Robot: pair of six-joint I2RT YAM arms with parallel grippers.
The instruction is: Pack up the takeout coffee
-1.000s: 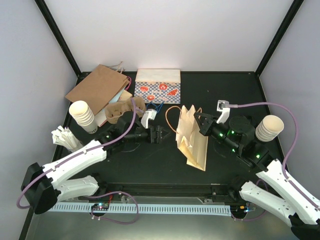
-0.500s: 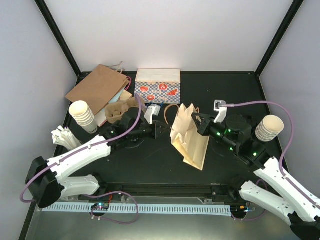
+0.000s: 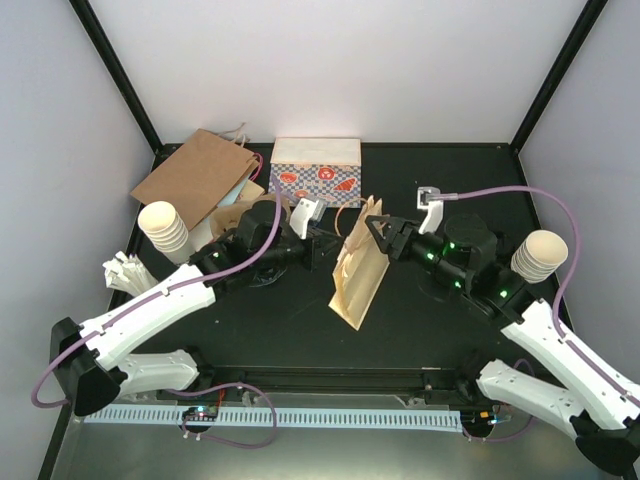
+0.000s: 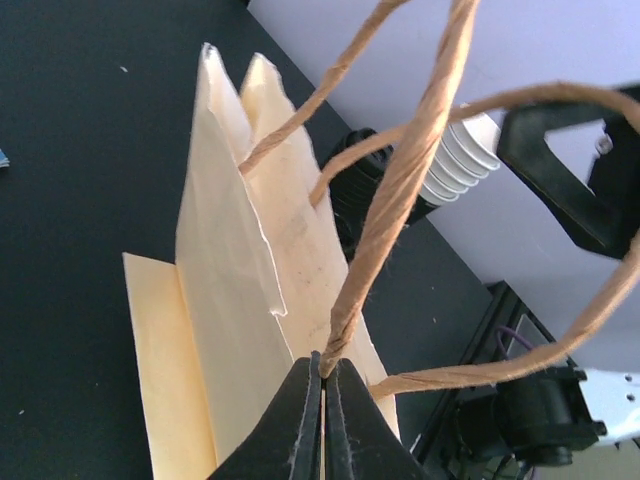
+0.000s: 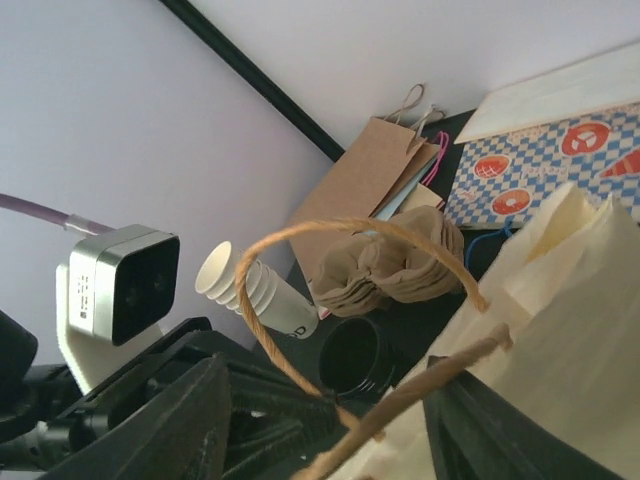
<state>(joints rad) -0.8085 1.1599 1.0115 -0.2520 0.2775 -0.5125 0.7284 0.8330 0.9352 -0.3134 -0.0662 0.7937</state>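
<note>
The cream bag [image 3: 352, 282] hangs over mid-desk, with the left claw [image 4: 322, 372] pinched on one handle [image 4: 400, 200] and the right claw [image 3: 374, 232] spread just beside its far mouth, so both flanks there are crowded. The brown bag [image 3: 195, 175], carrier [image 5: 390, 270], box [image 3: 315, 172] and a cup stack [image 3: 165, 232] block the far left; another stack [image 3: 538, 256] stands right. Bare desk [image 3: 300, 342] lies near the bag and in the far right corner.
</note>
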